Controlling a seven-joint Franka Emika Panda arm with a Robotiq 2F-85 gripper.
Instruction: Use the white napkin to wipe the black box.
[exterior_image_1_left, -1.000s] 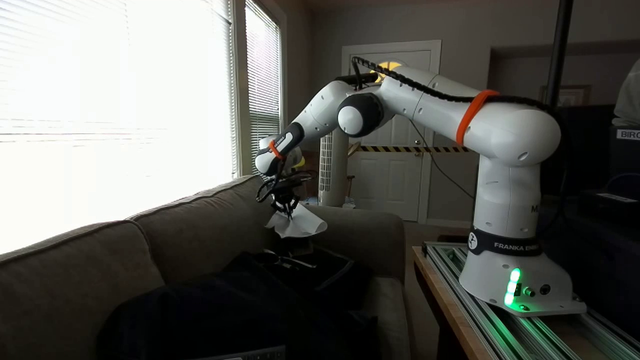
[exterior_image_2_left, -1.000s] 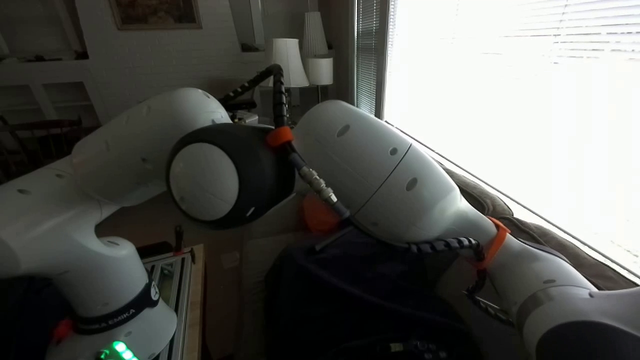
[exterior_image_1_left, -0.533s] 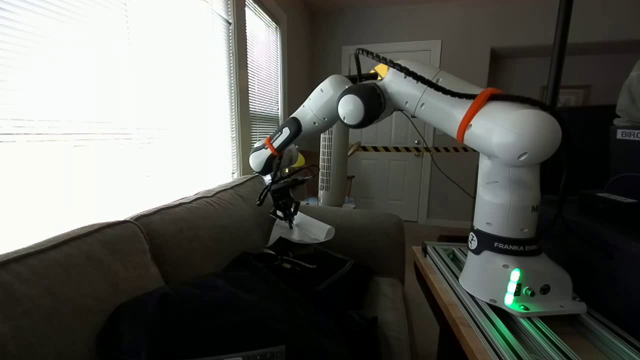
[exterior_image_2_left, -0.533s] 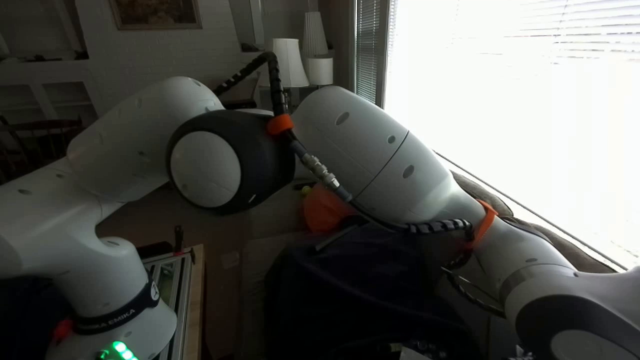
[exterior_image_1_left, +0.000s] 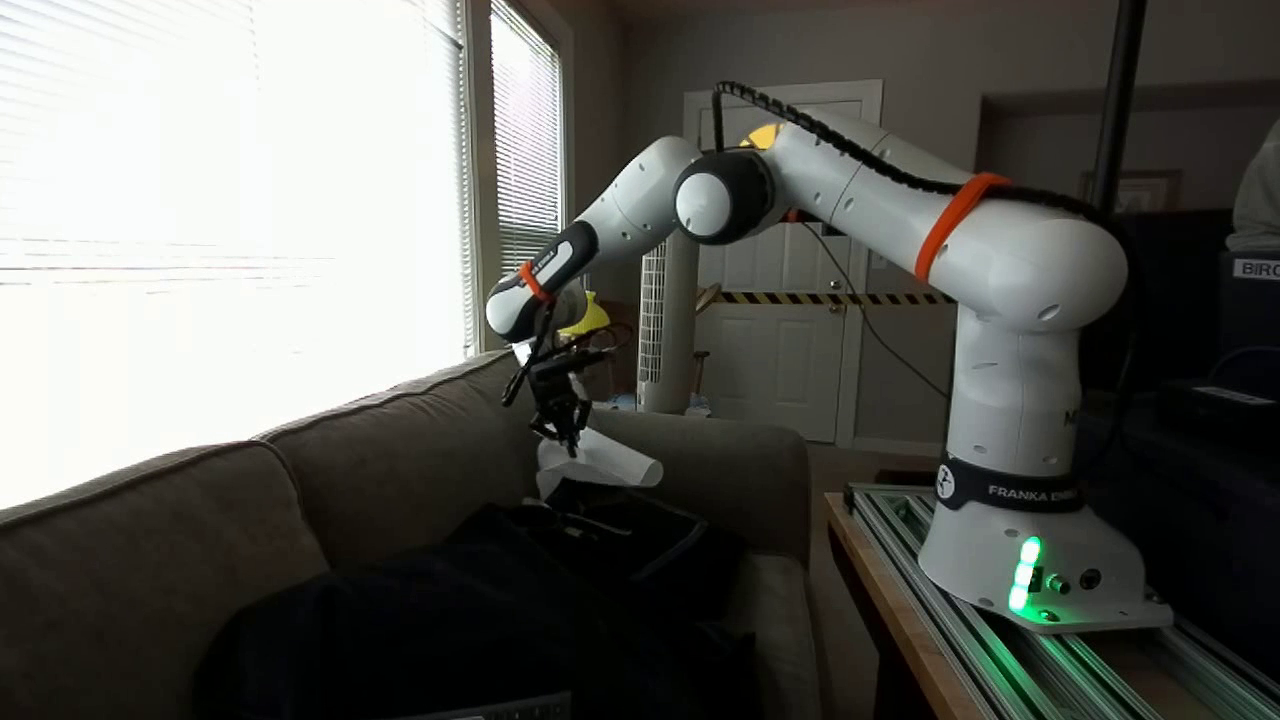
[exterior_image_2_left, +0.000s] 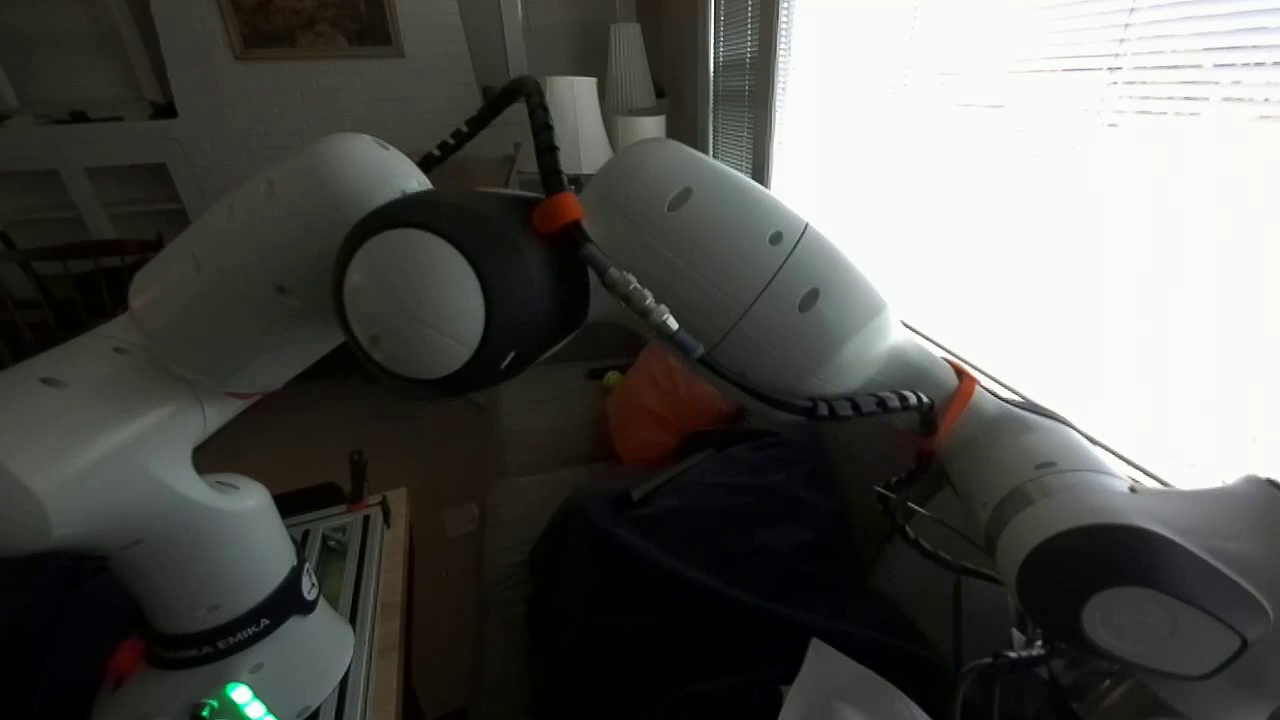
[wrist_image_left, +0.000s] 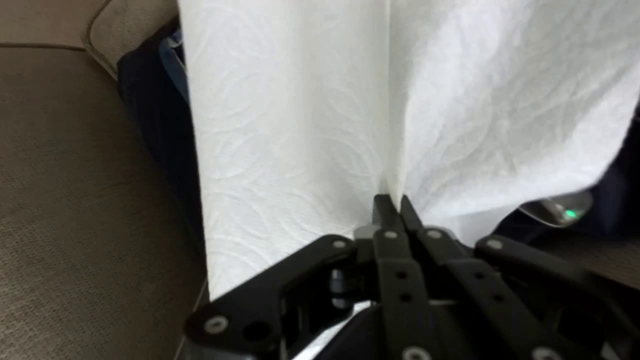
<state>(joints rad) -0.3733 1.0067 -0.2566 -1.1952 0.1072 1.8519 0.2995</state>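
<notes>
The white napkin (wrist_image_left: 280, 125) is pinched in my gripper (wrist_image_left: 395, 200), whose two fingertips meet on a fold of it. The sheet spreads away on both sides of the fold and fills much of the wrist view. In an exterior view the napkin (exterior_image_1_left: 612, 464) hangs under the gripper (exterior_image_1_left: 573, 448), just over the far end of the dark cloth (exterior_image_1_left: 470, 610). Whether the napkin touches that cloth I cannot tell. The dark cloth shows as a large dark, soft-edged mass on the sofa. A napkin corner (exterior_image_2_left: 845, 690) also appears low in an exterior view, where the fingertips are out of view.
The sofa's backrest (exterior_image_1_left: 410, 440) and armrest (exterior_image_1_left: 740, 480) bound the dark mass. Thin shiny items (exterior_image_1_left: 595, 524) lie on its far part, and a shiny metal piece (wrist_image_left: 562, 209) is beside the napkin. An orange bag (exterior_image_2_left: 665, 405) sits behind. The window (exterior_image_1_left: 230, 220) is close.
The elbow and forearm have risen. My gripper, with the napkin, shifted slightly toward the window. The napkin's corner has come into an exterior view; the grip is unchanged.
</notes>
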